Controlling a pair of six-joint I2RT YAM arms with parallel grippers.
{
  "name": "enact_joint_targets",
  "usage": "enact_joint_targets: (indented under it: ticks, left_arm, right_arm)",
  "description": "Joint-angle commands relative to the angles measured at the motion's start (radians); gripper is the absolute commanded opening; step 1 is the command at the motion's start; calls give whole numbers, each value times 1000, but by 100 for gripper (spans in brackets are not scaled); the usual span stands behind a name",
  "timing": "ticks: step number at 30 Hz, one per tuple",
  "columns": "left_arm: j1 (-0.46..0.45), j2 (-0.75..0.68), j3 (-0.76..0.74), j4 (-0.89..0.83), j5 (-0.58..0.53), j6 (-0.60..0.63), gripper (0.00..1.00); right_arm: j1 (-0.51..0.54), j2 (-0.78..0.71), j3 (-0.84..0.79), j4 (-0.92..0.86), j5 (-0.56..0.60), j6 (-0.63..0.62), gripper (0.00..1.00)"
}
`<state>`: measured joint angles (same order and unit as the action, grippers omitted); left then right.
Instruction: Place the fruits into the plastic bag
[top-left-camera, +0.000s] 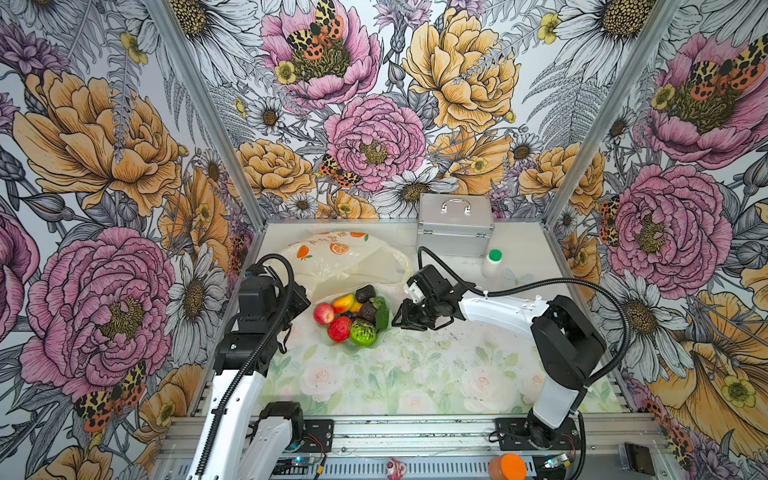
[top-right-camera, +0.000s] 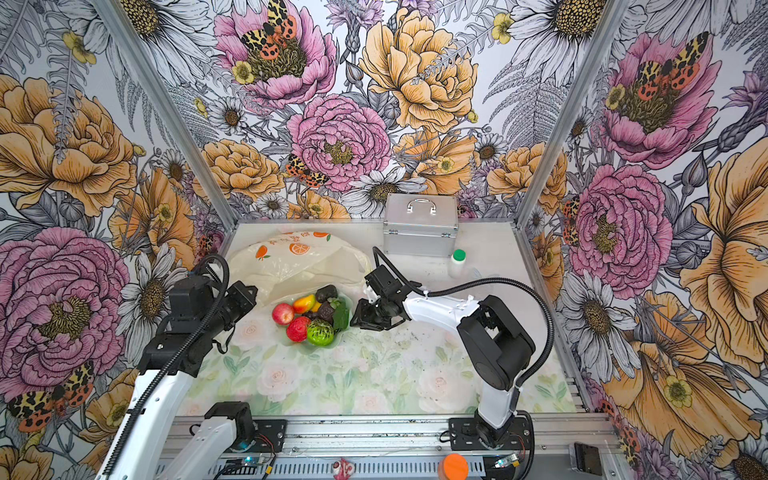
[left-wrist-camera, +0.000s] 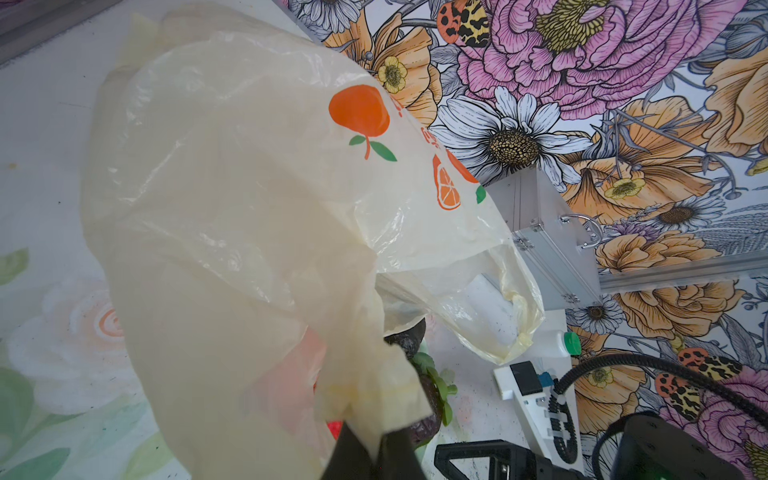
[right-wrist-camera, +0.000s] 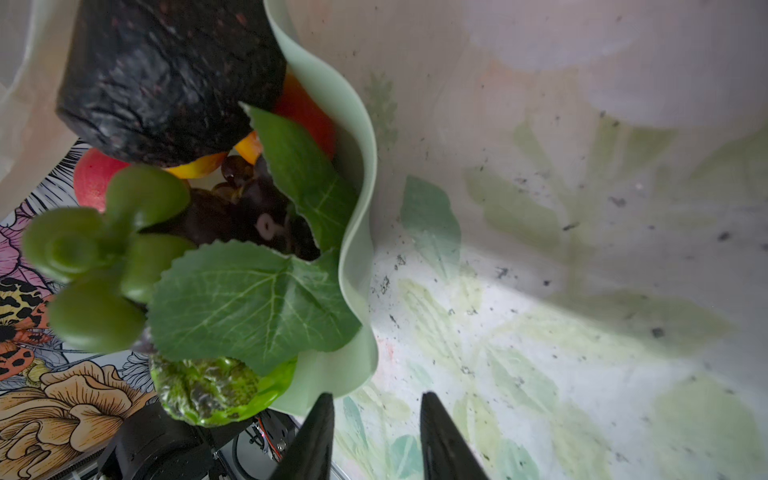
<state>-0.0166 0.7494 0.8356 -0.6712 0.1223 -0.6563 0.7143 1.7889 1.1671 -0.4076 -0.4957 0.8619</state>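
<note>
- Where it sprawls on the far side of the pale green scalloped dish (top-left-camera: 360, 348), the plastic bag (top-left-camera: 345, 262) is translucent cream with orange fruit prints. Its near edge reaches down to the dish's far rim.
- Silver case (top-left-camera: 455, 226): well beyond the dish and to its right, standing against the back wall, handle on top.
- Right gripper (top-left-camera: 397, 322): just right of the dish, low over the mat. In the right wrist view its two dark fingers (right-wrist-camera: 320, 436) stand apart with only mat between them, and one tip is right beside the dish's rim (right-wrist-camera: 357, 199). It holds nothing.
- Left gripper (left-wrist-camera: 374, 451): left of the dish. Its fingers are pressed together on a gathered edge of the bag (left-wrist-camera: 249, 208), which drapes away from the pinch.
- White bottle (top-left-camera: 492, 264) with a green cap: beyond the dish to its right, near the case.
- All the fruits (top-right-camera: 298, 328) lie in the dish, none in the bag:
- avocado (top-left-camera: 365, 293), at the dish's far rim;
- apple (top-left-camera: 323, 313), on the dish's left side;
- bumpy green fruit, at the near rim;
- strawberry (top-left-camera: 339, 328), touching the bumpy green fruit;
- mango (top-left-camera: 343, 303), between apple and avocado;
- leaf (top-left-camera: 382, 316), against the right rim;
- grape bunch (right-wrist-camera: 257, 208), mid-dish, mostly hidden.
</note>
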Motion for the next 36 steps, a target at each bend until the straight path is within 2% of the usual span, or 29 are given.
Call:
enact_joint_targets:
  ticks: [1,18,36]
  left_arm:
    - [3,-10,-15,-1,14,-5,0]
    - [-14,-5,-3,-16,-6,21,0]
    - [-28,2,3,-18,-20,37,0]
  right_arm:
    - [5,28,38,17,-5,-23,35]
    - [7,119,113,17,-12,-28,22]
    - [7,128,115,17,1,-40,11]
